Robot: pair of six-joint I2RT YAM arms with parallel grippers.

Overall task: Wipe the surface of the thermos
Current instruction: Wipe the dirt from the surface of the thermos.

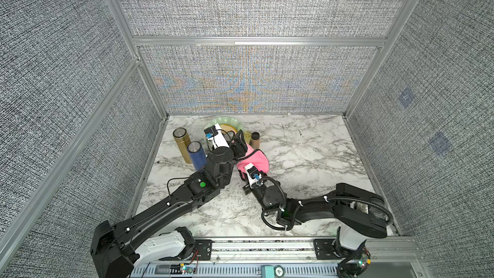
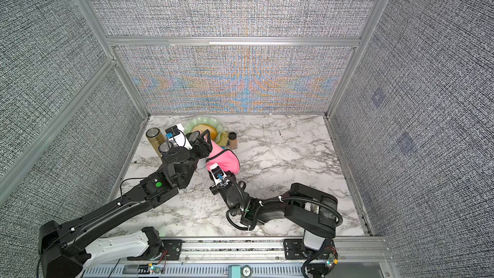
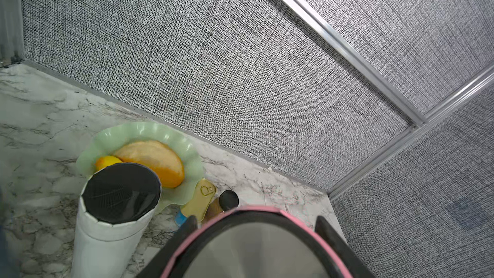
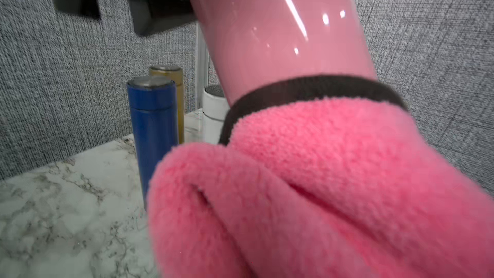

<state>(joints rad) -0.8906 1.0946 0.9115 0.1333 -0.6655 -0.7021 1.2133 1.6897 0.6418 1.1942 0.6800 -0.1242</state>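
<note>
Left gripper [image 3: 256, 223]: black fingers [image 3: 187, 227] pinch the top rim of a glossy pink cylindrical thermos [image 4: 280, 36], held tilted over the white marble-patterned tabletop [image 1: 307, 156], left of centre.

Right gripper [image 1: 245, 170]: fingers buried in a fluffy pink cloth with dark edging [image 4: 334, 169], closed on it. The cloth wraps the thermos's lower end; its base is hidden.

Blue metal thermos [image 4: 153, 129], gold thermos [image 4: 179, 89] and white thermos [image 3: 107, 236] stand upright nearby.

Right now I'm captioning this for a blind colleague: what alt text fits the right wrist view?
A fluffy pink cloth with a dark hem wraps the lower part of a tilted, glossy pink thermos, filling most of the view. Behind, a blue thermos, a gold thermos and a white thermos stand upright on the marble table.
</note>
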